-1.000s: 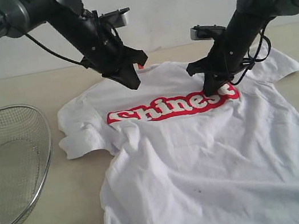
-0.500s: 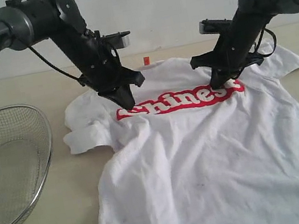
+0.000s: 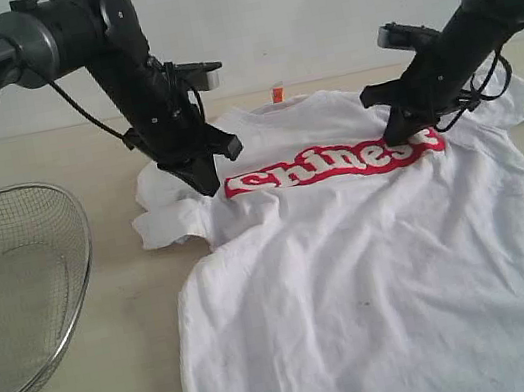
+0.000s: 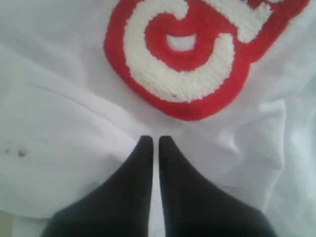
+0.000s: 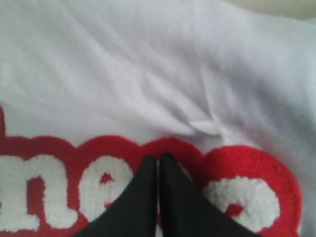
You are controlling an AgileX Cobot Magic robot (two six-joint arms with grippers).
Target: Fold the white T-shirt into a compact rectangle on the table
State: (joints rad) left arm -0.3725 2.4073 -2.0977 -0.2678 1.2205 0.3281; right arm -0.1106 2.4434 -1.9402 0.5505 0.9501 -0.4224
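The white T-shirt (image 3: 358, 280) lies front up on the table (image 3: 124, 332), wrinkled, with its red lettered band (image 3: 332, 163) across the chest and an orange collar tag (image 3: 277, 93) at the far edge. My left gripper (image 3: 208, 187) is shut above the cloth at the band's left end, beside the bunched left sleeve (image 3: 170, 222). In the left wrist view its fingertips (image 4: 155, 139) hover over white fabric just below the first letter. At the band's right end my right gripper (image 3: 396, 140) is shut too, its tips (image 5: 158, 157) down on the red lettering.
A round wire-mesh basket (image 3: 15, 290) sits at the left edge of the table, close to the left arm. The shirt's lower hem runs out of the exterior view at the front. A pale wall stands behind the table.
The right gripper moved right and away from the camera, dragging the shirt's chest with it. The lettered band shifted right and the left sleeve bunched up.
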